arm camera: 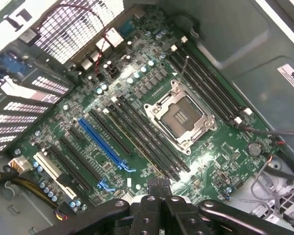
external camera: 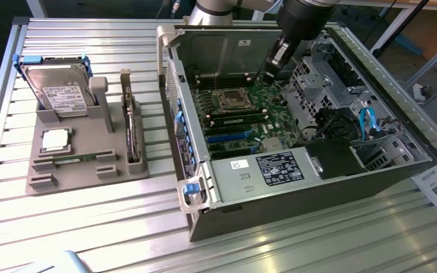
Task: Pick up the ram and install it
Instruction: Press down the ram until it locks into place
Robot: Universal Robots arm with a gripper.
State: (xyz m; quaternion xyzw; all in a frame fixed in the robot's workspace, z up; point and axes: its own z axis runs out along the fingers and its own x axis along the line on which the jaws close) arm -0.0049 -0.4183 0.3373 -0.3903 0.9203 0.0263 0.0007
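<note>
The computer case [external camera: 226,187] lies open, and I place everything from it. Outside it, beyond the wall with the blue clips, sits the gray tray [external camera: 89,176]. Inside it, across the floor, the motherboard [arm camera: 137,98] lies bare. My gripper [arm camera: 160,188] hangs inside the case above the board, near the far wall, fingers pressed together with nothing between them. The ram [external camera: 74,157], as I judge it, is the thin green stick on edge at the tray's near end, well apart from me, so pickup and seating both remain. The long slots [arm camera: 137,137] beside the socket [arm camera: 179,115] look free. The case walls and the drive cage hem me in; above is open.
</note>
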